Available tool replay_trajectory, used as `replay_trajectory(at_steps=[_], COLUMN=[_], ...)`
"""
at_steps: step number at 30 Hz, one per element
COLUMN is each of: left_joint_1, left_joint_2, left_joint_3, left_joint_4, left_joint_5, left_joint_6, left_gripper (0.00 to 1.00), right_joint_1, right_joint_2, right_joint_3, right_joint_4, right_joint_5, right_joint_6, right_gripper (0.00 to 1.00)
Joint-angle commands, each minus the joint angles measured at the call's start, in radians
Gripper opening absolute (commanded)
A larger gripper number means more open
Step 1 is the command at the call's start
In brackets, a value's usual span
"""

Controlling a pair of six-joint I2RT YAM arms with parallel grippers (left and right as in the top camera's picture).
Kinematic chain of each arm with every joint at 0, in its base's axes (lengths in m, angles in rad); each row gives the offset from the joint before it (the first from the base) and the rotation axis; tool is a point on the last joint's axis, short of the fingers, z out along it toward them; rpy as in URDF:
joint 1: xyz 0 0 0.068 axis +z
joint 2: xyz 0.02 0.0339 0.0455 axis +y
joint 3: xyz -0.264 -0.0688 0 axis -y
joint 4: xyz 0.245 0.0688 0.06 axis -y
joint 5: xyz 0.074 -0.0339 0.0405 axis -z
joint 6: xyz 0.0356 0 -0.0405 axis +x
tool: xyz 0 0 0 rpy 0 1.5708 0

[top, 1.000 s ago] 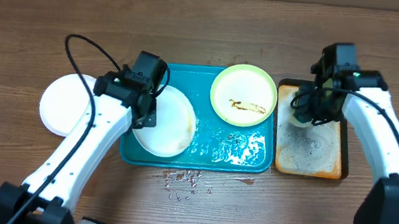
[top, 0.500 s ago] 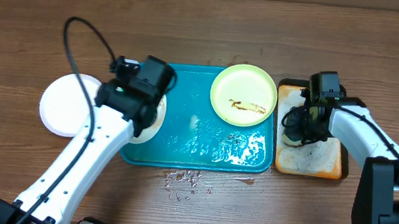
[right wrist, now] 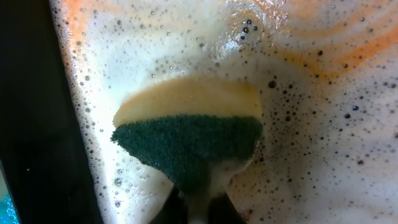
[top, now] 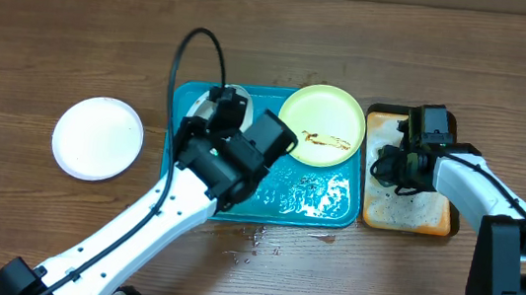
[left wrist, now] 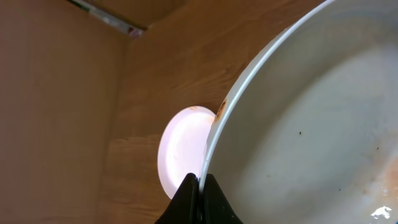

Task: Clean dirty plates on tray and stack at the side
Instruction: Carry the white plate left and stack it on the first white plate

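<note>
My left gripper is shut on the rim of a white plate and holds it tilted above the far left part of the teal tray. In the left wrist view the jaws pinch that plate's edge. A second white plate lies on the table to the left and also shows in the left wrist view. A yellow-green plate with a brown smear sits at the tray's far right. My right gripper is shut on a green-and-yellow sponge.
A narrow orange tray full of foam stands right of the teal tray. Water pools on the teal tray's right half. Droplets lie on the wooden table in front of it.
My left arm has swung right and lifted the white plate off the tray's left side, holding it higher. My right gripper has stayed over the orange tray with the sponge.
</note>
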Motion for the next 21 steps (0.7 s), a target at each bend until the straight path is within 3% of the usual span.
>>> replay_trajectory(at_steps=[1,21], left_joint_1=[-0.025,-0.029], left_joint_2=[-0.019,-0.019], left_joint_3=[0.024,0.024], left_joint_4=[0.005,0.005], left_joint_5=[-0.089,-0.129], left_joint_6=[0.011,0.004], left_gripper=[0.04,0.04], right_joint_1=[-0.004,-0.004], right_joint_2=[0.037,0.037], right_joint_3=[-0.045,-0.045], right_joint_4=[-0.01,-0.011], right_joint_5=[0.002,0.002], right_joint_6=[0.008,0.008], right_gripper=[0.04,0.04])
